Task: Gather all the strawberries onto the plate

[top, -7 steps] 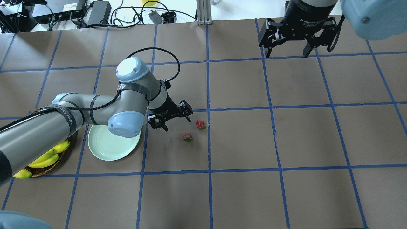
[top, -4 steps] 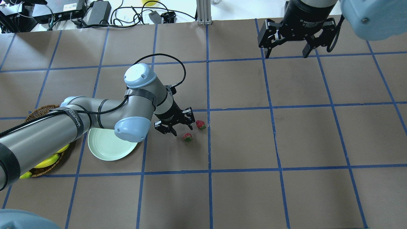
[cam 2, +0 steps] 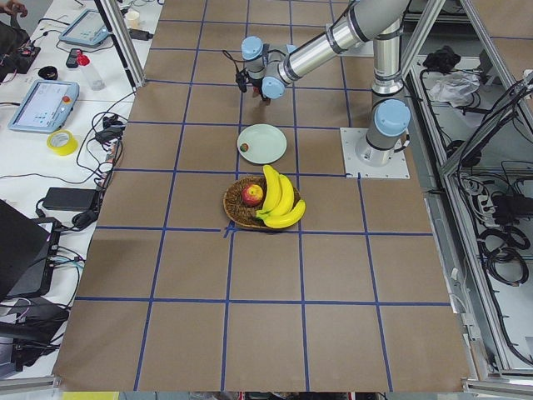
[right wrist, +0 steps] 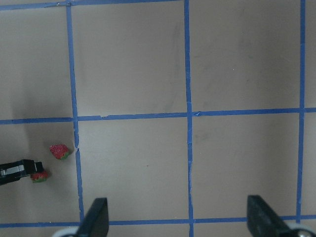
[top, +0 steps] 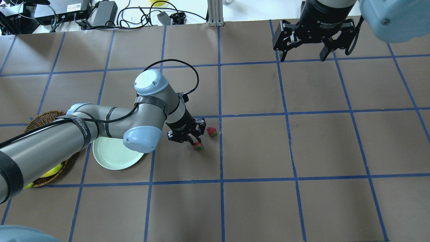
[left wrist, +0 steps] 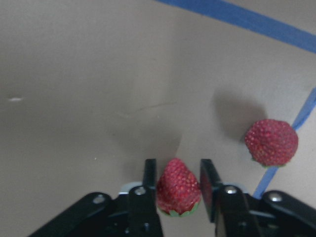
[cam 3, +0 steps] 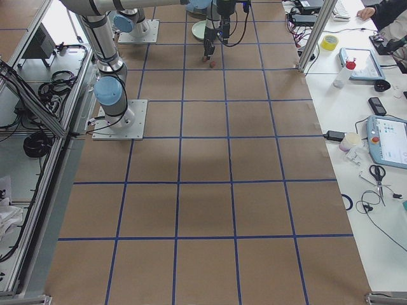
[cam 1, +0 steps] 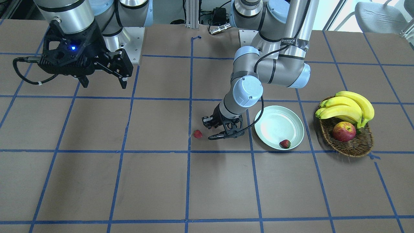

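Note:
My left gripper (top: 195, 142) is low over the table, its jaws closing around one strawberry (left wrist: 178, 186), which rests on the brown paper. That strawberry also shows in the overhead view (top: 197, 146). A second strawberry (top: 212, 131) lies loose just beyond it, next to a blue tape line (left wrist: 271, 142). The third strawberry (cam 1: 285, 143) lies inside the pale green plate (cam 1: 275, 124) near its rim. The plate (top: 111, 156) is partly hidden under my left arm. My right gripper (top: 304, 57) hangs open and empty, high over the far right of the table.
An oval wicker basket (cam 1: 355, 147) with bananas (cam 1: 347, 106) and a red-yellow apple (cam 1: 343, 131) stands beside the plate, away from the strawberries. Cables and power bricks (top: 104, 13) lie beyond the table's far edge.
My left gripper moved right and down from beside the plate to the nearer strawberry, and its jaws narrowed around it. The right arm has not moved.

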Available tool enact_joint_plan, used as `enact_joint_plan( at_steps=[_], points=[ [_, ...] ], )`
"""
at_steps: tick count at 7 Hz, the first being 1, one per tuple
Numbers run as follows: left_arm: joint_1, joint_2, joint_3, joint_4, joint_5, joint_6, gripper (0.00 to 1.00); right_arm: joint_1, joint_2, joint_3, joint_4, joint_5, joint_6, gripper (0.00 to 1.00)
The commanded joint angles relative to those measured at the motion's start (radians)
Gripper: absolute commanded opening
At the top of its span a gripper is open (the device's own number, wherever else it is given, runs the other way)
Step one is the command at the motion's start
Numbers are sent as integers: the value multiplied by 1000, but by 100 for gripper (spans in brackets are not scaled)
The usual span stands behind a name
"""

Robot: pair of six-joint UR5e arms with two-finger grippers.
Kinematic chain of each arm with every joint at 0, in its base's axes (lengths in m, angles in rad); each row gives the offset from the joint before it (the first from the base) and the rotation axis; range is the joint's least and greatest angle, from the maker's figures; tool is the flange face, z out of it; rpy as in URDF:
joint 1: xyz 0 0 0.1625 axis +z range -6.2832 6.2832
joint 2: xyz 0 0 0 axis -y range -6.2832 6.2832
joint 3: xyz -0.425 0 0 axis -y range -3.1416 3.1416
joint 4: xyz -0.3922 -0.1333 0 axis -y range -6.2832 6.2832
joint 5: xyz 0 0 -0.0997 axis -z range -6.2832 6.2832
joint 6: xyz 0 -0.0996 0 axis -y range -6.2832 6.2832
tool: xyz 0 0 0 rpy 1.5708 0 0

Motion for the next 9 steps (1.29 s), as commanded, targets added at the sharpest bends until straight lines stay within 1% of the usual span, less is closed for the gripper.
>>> enact_joint_plan(
  at_steps=[1,3,4,5,6,7,8,9],
  points=[
    [1,14,11,6,4,14,0,0,0,0,0,1,0,100],
    [21,36,75,-13,17,17,0,0,0,0,0,1,0,100],
    [73,36,126,-70,27,27,0,-2,0,0,0,0,0,100],
    [92,35,140,-125,26,26,0,0,0,0,2,-2,-2,100],
    [80,25,122,-126,15,14,66,0,0,0,2,0,-2,100],
    [54,22,76,-123,-5,-11,85,0,0,2,2,0,0,100],
    [23,6,47,-106,-43,-56,85,0,-2,6,0,1,0,100],
    [-2,5,45,-107,-46,-105,85,0,-3,6,0,1,-2,100]
  ],
)
